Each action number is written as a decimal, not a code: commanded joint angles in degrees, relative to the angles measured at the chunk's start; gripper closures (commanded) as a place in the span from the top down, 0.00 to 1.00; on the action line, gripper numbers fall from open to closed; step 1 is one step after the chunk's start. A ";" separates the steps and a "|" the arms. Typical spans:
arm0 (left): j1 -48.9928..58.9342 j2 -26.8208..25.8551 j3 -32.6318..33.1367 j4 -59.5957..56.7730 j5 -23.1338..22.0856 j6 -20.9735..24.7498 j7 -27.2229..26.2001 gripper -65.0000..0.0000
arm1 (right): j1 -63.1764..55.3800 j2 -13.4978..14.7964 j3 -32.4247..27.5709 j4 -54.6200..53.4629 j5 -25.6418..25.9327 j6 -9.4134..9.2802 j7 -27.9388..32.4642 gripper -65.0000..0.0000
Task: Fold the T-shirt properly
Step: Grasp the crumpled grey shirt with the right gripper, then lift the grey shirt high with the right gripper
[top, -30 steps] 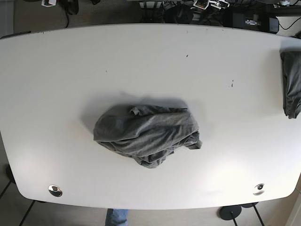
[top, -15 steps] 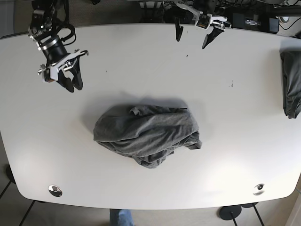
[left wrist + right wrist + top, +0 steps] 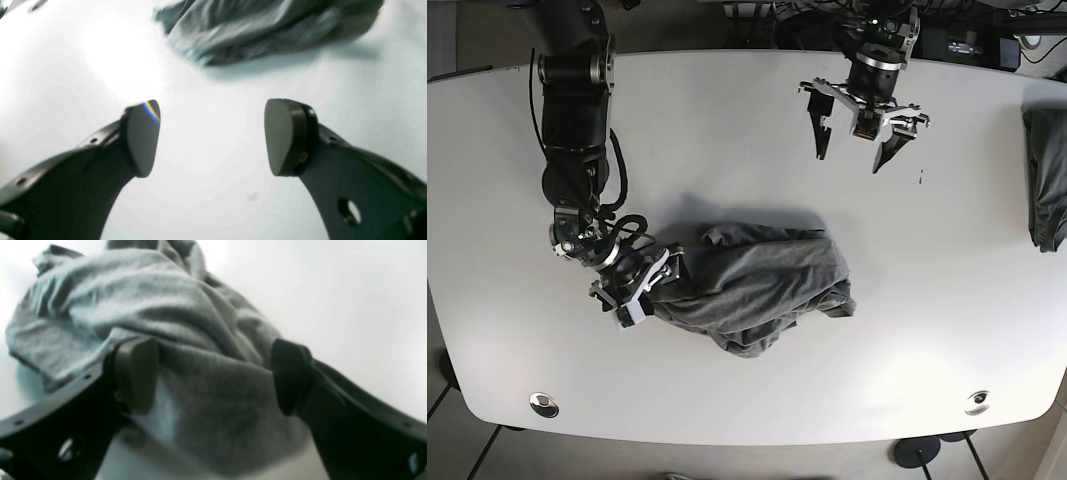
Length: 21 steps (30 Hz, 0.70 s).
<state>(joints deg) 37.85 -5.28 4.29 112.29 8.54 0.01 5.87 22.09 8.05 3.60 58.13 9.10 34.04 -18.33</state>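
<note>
A crumpled grey T-shirt [image 3: 747, 285] lies in a heap at the middle of the white table [image 3: 727, 130]. My right gripper [image 3: 659, 288] is open at the shirt's left edge. In the right wrist view [image 3: 213, 373] its jaws stand wide apart, with shirt cloth [image 3: 186, 340] bunched between them and not pinched. My left gripper [image 3: 849, 155] is open and empty above bare table, behind the shirt and apart from it. In the left wrist view [image 3: 211, 136] the shirt [image 3: 267, 30] lies ahead of the open jaws.
A second grey garment [image 3: 1047, 180] lies at the table's right edge. Two metal discs [image 3: 544, 404] [image 3: 977, 402] sit near the front edge. Cables and dark equipment [image 3: 957, 45] crowd the space behind the far edge.
My right gripper has moved from the far left of the table down to the shirt's left edge. My left gripper has moved from the far edge forward over the table.
</note>
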 commanded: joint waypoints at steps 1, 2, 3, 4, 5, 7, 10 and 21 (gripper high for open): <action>-2.20 0.05 -0.03 0.98 -0.14 0.03 -0.81 0.69 | 2.57 0.87 0.23 -5.25 0.35 -0.15 4.74 0.70; -3.08 -0.04 -0.29 1.07 -0.14 0.03 -0.11 0.69 | 2.66 0.87 0.23 -6.92 0.61 -0.15 5.89 0.59; -3.78 -0.04 -1.44 1.34 -0.23 -0.05 0.77 0.69 | 2.22 0.87 0.32 -7.45 0.61 -0.15 6.68 0.38; -4.13 0.31 -2.05 1.25 -0.32 -0.05 1.12 0.69 | 0.29 1.04 0.58 -7.27 0.61 -0.15 6.68 0.14; -5.27 0.31 -1.97 1.25 -0.32 -0.05 1.21 0.70 | -1.21 1.13 0.67 -6.22 0.70 -0.15 6.68 0.02; -6.33 0.40 -1.70 1.07 -0.49 -0.05 1.91 0.70 | -5.60 1.22 0.76 -0.50 0.70 -0.15 6.06 0.09; -9.32 0.40 -0.29 0.11 -7.52 -0.05 3.58 0.70 | -17.91 1.22 0.76 15.41 0.70 -0.50 1.14 0.10; -14.77 0.22 -0.12 -6.31 -14.21 -1.55 7.80 0.70 | -42.00 1.31 2.60 40.90 6.33 -0.59 -8.53 0.27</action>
<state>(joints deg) 23.51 -4.97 4.12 104.95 -5.26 -1.54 15.25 -20.08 8.56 6.04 97.93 15.53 33.69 -27.75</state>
